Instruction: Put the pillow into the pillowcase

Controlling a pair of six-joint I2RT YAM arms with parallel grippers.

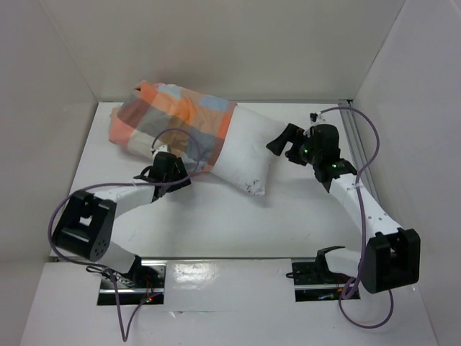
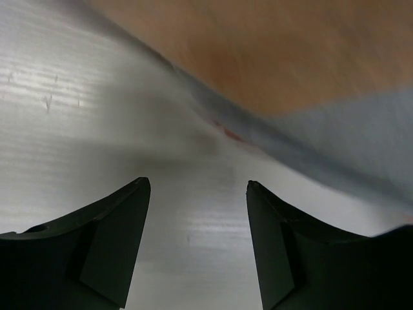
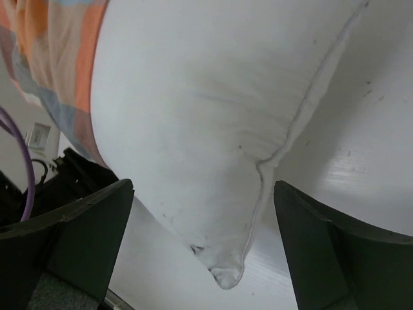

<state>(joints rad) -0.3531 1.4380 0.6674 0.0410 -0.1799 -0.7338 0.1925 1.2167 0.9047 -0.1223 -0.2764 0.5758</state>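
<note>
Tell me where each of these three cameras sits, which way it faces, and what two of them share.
Top external: above and behind the bases, looking down at the white table; shows left arm, right arm, and plump white stuffed pillow partly inside checked orange, grey and blue fabric pillowcase.
Left wrist: low over the table, facing the pillowcase's edge; black left fingers apart, empty.
Right wrist: facing the pillow's bare corner; black right fingers spread.
Shared: top and right wrist both show that corner.
</note>
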